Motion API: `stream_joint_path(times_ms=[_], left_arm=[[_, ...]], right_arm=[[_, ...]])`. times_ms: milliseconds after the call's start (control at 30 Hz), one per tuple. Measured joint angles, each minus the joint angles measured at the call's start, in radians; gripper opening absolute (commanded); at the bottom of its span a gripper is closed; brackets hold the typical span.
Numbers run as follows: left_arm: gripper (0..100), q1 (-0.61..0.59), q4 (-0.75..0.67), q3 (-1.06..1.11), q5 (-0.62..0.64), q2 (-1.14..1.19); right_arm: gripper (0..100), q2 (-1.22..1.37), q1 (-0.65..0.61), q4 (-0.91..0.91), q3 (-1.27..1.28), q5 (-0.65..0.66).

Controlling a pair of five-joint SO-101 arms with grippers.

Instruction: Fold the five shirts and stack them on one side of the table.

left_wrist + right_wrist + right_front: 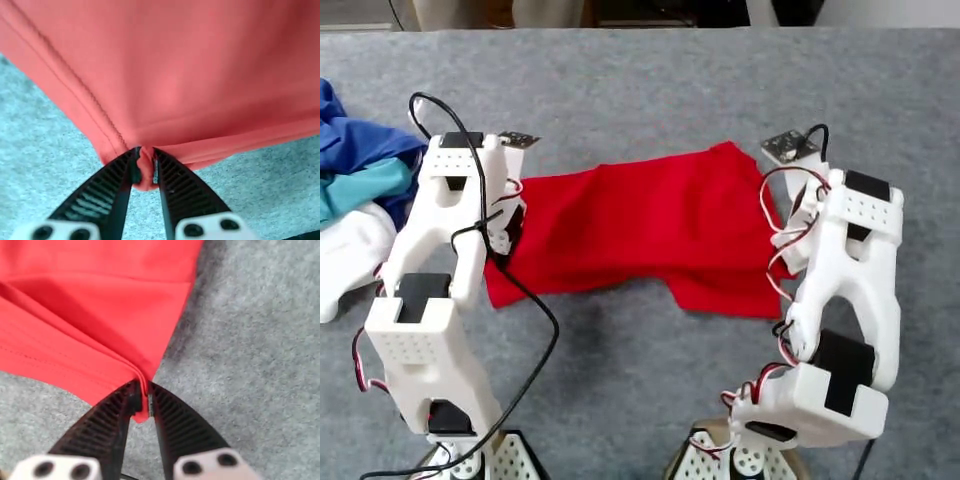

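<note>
Two white arms stand at the near edge of the grey felt tabletop (pixel 620 390). The left gripper (pixel 144 172) is closed on a small fold of hem at the near-left corner of the red cotton shirt (pixel 640 225). The right gripper (pixel 143 402) pinches the shirt's near-right edge, where two layers meet. The shirt lies between the arms at mid-table, spread left to right and partly doubled, with a loose flap reaching toward the near side. The step in hand is probably setting the cloth down and letting it go. To do it well, both corners should come down together and level, with the cloth taut between them, and be released only once the edges line up. Each pinch holds little fabric, so a quick pull could slip it. At the far left lies a heap of blue, teal and white garments (pixel 355 190), which the arms should avoid.
</note>
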Motion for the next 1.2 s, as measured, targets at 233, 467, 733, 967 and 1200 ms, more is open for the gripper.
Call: stream_joint_path(times_ms=[233,467,733,967,1200], left_arm=[[21,-0.002,0.054,0.002,0.000,0.000],[21,-0.002,0.144,-0.021,0.000,0.000],[3,-0.029,0.210,-0.293,0.002,-0.002],[2,-0.034,0.109,-0.414,0.172,0.081],[2,-0.032,-0.060,-0.420,0.279,0.308]], right_arm=[[16.3,0.000,-0.008,-0.006,0.031,0.048],[1.3,-0.009,-0.020,-0.006,0.029,0.054],[0.8,-0.014,-0.216,0.018,-0.137,-0.060],[0.6,0.186,-0.354,0.014,-0.212,-0.158],[0.6,0.212,-0.393,-0.052,-0.137,-0.170]])
